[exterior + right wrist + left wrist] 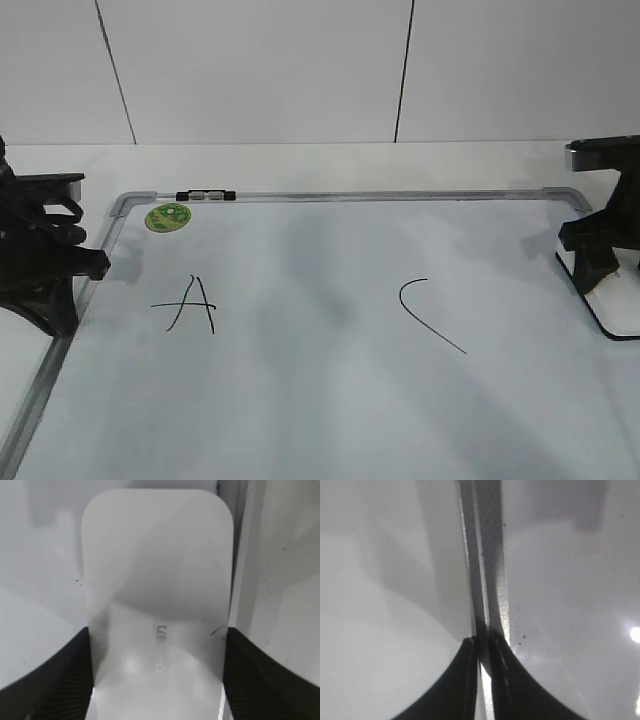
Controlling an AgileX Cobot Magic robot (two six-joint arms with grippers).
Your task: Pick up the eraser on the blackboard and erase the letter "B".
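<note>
White wall panels stand behind a pale table, and on it lies the blackboard (330,400), really a white dry-erase board in a silver frame, with a green sticker (168,217) and a small black clip (204,195) at its far left corner. Two letters show: an "A" (190,305) on the left and an open "C" (430,313) right of centre. Between them the surface is bare; no "B" is visible, so the erasing looks done.

At the board's right edge sits the eraser (612,305), directly under the right gripper (598,268). In the right wrist view the eraser (157,605) fills the gap between the two dark fingers (65,680), its long axis running straight away from the camera, along the fingers and parallel to the frame rail just to its right. Each finger appears to meet a long side of the block, so the jaws look clamped on it, or at least closed to its width; I cannot tell whether the eraser rests on the board or is lifted a little off it.

That relation settles the next move: the eraser is already centred in the jaws and lying over the right margin, so what remains, as I judge it, is to let go and lift straight up.

On the far side of the board, the left gripper (482,645) hovers over the left frame rail, jaws together with nothing between them. It is well apart from the eraser; the right arm is clearly the nearer one.
</note>
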